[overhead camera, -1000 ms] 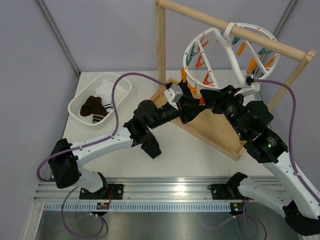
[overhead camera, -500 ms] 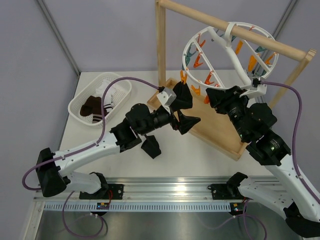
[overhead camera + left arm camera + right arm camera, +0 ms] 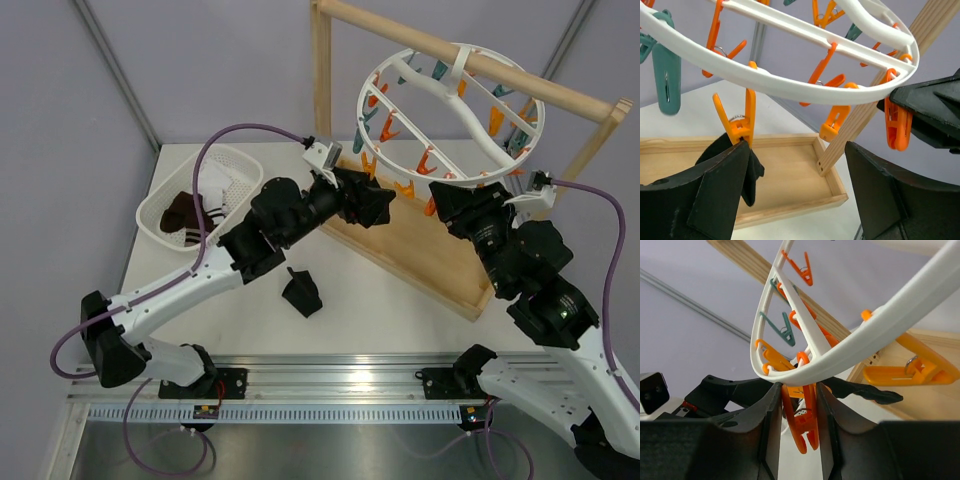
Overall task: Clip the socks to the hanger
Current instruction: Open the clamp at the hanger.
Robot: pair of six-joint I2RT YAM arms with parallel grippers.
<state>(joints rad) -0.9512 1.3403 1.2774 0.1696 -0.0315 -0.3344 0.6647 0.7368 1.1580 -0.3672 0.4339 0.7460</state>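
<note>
Fig. Both wrist views and the top view, sock-clipping task.

**Writing:** the labels, at the bases of both my arms, are too small to read.

**Hands:** my left gripper [image 3: 796,150] is released. Its fingers stand wide apart under the hanger [image 3: 790,92] with nothing between them. My right gripper [image 3: 799,400] is clenched on clip B [image 3: 801,427], an orange clip hanging from the near rim, pinched between both fingers.

**Task thing and hand:** clip A [image 3: 737,125], also orange, hangs from the rim just above my left gripper's left finger. It is closed on the top edge of the clipped sock [image 3: 751,172]. That sock hangs down close beside the finger and is partly hidden behind it. Whether they touch I cannot tell. Clip B is further along the same rim, on the other side of my left gripper.

**Look:**
- The hanger is a white plastic ring with cross bars. It is tilted and hooked on the rod of the wooden stand [image 3: 420,245], with orange and teal clips dangling from it.
- The clipped sock is plain, dark and limp.

**Elsewhere:**
- A loose sock [image 3: 302,293], black and crumpled, lies on the table [image 3: 400,320] below my left arm.
- The basket socks [image 3: 185,212], dark brown and striped white, lie in the white basket [image 3: 160,215] at the far left.
</note>
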